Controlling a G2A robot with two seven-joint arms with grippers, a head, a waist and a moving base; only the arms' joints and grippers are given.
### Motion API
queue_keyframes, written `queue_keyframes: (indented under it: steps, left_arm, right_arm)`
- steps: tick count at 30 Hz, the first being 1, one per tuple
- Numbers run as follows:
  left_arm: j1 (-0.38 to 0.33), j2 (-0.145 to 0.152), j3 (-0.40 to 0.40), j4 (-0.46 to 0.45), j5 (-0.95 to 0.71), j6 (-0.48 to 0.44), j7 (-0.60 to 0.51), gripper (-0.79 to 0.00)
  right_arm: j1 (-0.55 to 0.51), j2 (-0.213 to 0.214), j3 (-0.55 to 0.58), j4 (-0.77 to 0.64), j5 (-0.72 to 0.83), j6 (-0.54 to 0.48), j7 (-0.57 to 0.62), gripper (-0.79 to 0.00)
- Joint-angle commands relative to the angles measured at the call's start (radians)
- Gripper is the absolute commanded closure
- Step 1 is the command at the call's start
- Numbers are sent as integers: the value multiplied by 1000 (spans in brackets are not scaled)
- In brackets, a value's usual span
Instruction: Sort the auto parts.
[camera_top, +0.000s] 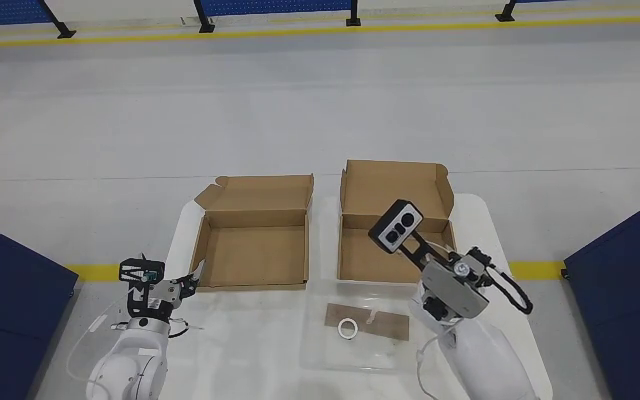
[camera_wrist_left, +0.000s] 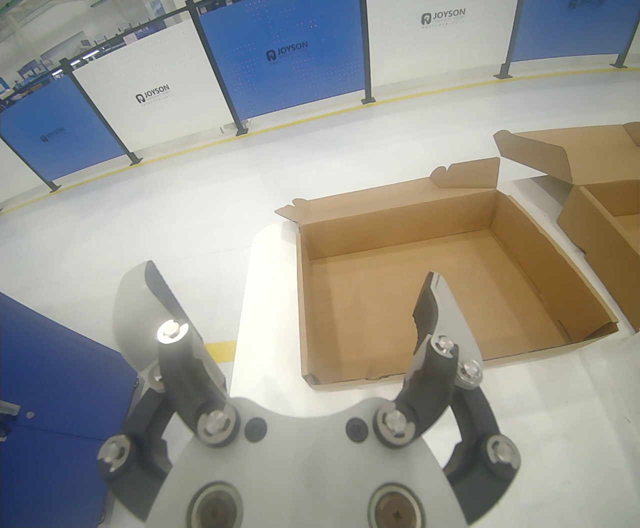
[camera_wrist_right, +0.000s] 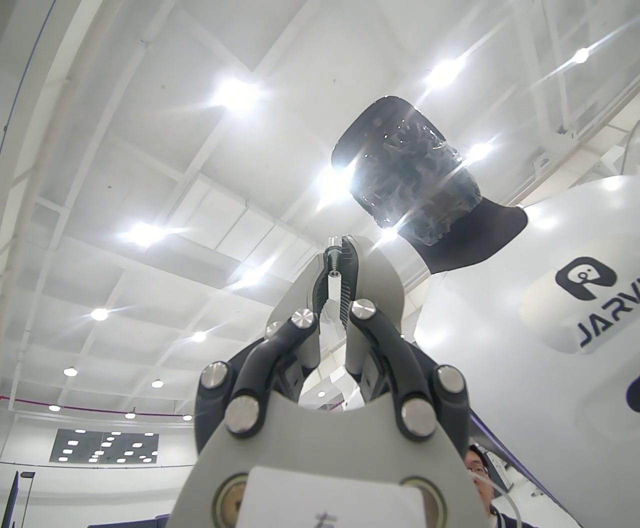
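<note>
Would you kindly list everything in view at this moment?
Table: one, white, under everything.
Cardboard boxes: two, brown, open, side by side on the table.
Plastic sheet: one, clear, at the table's near edge.
Cardboard strip: one, brown, on the plastic sheet.
Ring: one, white, at the strip's end.
Small part: one, metal and white, in the right gripper.
Barrier panels: several, blue and white, beyond the table.
Left gripper: one, black-silver, open, near a box.
Right gripper: one, black-grey, shut on the small part.
</note>
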Motion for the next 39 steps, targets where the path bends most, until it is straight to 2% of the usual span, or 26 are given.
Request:
queue_keyframes:
  steps: [1, 11, 21, 30, 39]
  left_arm:
    - [0, 0, 0, 0, 0, 0, 0, -785]
    - [0, 0, 0, 0, 0, 0, 0, -785]
    - [0, 0, 0, 0, 0, 0, 0, -785]
    - [0, 0, 0, 0, 0, 0, 0, -785]
    - [0, 0, 0, 0, 0, 0, 0, -785]
  right_arm:
    - [-13, 2, 12, 0, -12, 7, 0, 0]
    - [-75, 13, 70, -10, -33, 30, 10, 0]
    - [-77, 13, 72, -11, -33, 36, 12, 0]
    - [-130, 39, 195, -24, -200, 69, -61, 0]
    - [-177, 65, 273, -37, -368, 104, -47, 0]
